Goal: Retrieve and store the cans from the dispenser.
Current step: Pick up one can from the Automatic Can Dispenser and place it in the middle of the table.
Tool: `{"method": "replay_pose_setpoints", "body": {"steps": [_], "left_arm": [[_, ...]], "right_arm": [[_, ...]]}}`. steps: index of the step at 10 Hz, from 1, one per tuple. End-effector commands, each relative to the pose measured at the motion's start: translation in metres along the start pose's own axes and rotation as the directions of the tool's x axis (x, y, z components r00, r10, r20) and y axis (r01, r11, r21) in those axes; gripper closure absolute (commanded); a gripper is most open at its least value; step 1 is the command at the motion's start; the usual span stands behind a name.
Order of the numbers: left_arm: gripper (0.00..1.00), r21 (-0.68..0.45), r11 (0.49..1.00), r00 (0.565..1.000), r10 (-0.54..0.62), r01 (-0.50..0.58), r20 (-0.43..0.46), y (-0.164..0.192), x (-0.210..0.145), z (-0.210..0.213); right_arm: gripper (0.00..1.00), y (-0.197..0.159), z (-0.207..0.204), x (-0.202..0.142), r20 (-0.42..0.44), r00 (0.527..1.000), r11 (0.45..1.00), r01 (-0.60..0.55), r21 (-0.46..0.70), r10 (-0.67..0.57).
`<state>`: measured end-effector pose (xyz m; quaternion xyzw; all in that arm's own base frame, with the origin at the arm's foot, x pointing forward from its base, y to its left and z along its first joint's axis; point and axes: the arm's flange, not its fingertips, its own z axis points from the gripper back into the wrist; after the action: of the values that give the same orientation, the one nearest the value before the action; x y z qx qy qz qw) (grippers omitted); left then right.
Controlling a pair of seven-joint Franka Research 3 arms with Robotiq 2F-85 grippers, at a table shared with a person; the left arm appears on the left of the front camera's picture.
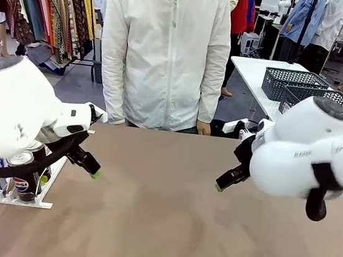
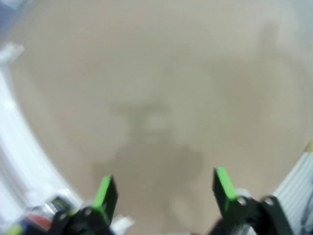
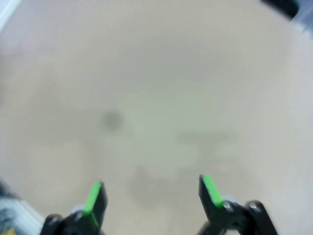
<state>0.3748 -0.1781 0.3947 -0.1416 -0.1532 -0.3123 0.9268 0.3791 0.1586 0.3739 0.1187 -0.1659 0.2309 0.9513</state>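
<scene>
Left hand (image 2: 164, 192) and right hand (image 3: 152, 194) both hang open, empty, over the surface (image 1: 160, 221); cans (image 1: 22, 160) sit in the dispenser (image 1: 0, 199) at left. I judge them smooth, rigid but dentable: grip mid-body

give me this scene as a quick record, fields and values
left claw: open, empty, over bare table
right claw: open, empty, over the table
cans: in the dispenser, silver tops up, one shows a Pepsi logo
dispenser place: table's left edge, person's side
person: standing at the far side, arms down
</scene>
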Motion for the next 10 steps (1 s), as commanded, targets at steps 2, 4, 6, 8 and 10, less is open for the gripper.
{"method": "replay_pose_setpoints", "body": {"steps": [2,4,6,8,10], "left_arm": [[0.00,-0.335,0.925,0.980,0.199,-0.180,0.021,0.018,0.006,0.112],[0.00,-0.486,0.855,0.952,0.275,-0.178,0.137,0.049,-0.025,0.195],[0.00,-0.589,0.760,0.820,0.506,-0.276,0.269,0.118,-0.080,0.261],[0.00,-0.666,0.652,0.648,0.690,-0.362,0.322,0.177,-0.150,0.281],[0.00,-0.681,0.598,0.512,0.777,-0.422,0.365,0.210,-0.207,0.281]], "right_arm": [[0.00,-0.036,0.097,-0.028,0.058,0.970,0.885,0.190,0.425,-0.236],[0.00,-0.066,0.167,-0.083,0.223,0.934,0.773,0.079,0.629,-0.278],[0.00,-0.115,0.199,-0.139,0.316,0.819,0.690,0.128,0.713,-0.479],[0.00,-0.156,0.201,-0.192,0.330,0.677,0.605,0.215,0.766,-0.658],[0.00,-0.174,0.193,-0.227,0.335,0.593,0.559,0.243,0.793,-0.732]]}}
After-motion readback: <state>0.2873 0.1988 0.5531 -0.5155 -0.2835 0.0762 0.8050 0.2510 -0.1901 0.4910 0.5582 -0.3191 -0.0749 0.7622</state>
